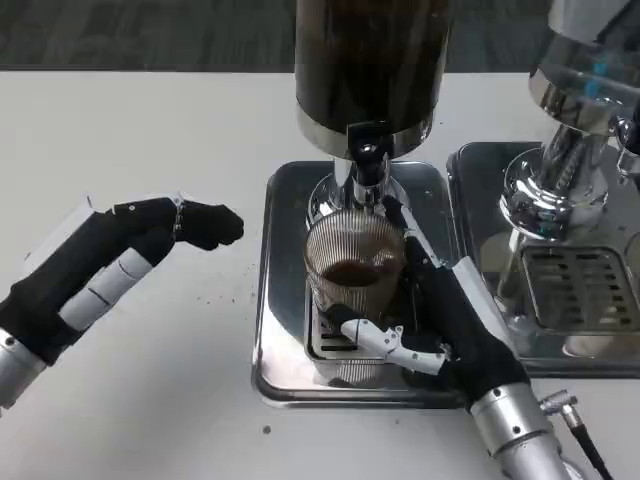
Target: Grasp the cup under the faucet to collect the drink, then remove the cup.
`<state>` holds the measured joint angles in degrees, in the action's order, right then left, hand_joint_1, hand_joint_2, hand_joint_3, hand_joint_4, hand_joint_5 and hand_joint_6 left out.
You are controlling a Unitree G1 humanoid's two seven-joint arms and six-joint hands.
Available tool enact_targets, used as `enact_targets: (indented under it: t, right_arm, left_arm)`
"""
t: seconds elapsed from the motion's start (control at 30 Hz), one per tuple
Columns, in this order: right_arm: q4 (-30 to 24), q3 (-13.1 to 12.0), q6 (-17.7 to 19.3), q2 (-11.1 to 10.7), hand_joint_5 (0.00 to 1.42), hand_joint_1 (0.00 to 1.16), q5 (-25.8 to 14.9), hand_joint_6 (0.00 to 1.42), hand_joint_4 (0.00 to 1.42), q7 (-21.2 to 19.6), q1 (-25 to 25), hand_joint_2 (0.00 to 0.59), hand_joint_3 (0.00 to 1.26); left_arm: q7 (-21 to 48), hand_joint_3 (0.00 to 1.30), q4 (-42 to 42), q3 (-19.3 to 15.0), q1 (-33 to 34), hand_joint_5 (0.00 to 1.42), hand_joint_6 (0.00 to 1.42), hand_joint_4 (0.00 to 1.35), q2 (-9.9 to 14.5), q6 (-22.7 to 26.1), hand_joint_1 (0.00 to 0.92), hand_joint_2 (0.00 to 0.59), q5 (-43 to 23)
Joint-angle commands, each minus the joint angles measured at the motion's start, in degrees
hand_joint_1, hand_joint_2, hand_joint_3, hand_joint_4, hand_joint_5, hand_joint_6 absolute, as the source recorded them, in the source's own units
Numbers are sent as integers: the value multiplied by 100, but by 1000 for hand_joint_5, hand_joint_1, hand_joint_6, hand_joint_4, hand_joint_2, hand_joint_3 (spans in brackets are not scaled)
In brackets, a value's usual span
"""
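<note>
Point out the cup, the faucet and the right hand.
cup (pixel 352 262): head view, ribbed glass wall above the drink.
faucet (pixel 366 160): head view, chrome spout over the cup.
right hand (pixel 445 320): head view, black palm beside the cup.

Close head view down onto table (pixel 150 110)

A: What does the right hand (pixel 440 320) hold?
B: Nothing yet; it is open around the ribbed glass cup (pixel 354 268), with dark drink in it, standing on the steel tray (pixel 275 340) under the faucet (pixel 366 165).
A: The left hand (pixel 110 265)?
B: Above the white table (pixel 150 130), fingers loosely curled, holding nothing, well apart from the tray.
A: Anything else?
B: A 2nd dispenser (pixel 560 150) at right.
</note>
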<state>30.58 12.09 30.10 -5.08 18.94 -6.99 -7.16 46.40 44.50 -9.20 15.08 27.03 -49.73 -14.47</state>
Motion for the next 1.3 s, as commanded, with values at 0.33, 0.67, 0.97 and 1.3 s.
enact_targets:
  t: [0.33,0.67,0.97,1.3]
  right_arm:
    - [299,241,-146,153,270,717,301,383,259,-335,-160,200,256]
    - [484,359,-57,251,434,730,673,680,376,-1177,-116,212,337]
    - [561,382,96,259,617,754,890,929,520,-1840,-61,208,443]
    - [529,317,414,261,761,754,995,1128,636,-2488,126,208,532]
  left_arm:
    - [-109,504,-47,-85,-160,401,411,437,164,82,0,137,60]
    - [-126,505,-72,-104,-205,413,413,448,212,81,0,139,60]
    - [-126,505,-81,-99,-225,430,413,454,201,83,0,145,56]
    - [-103,497,-52,-55,-190,436,413,456,159,106,0,159,73]
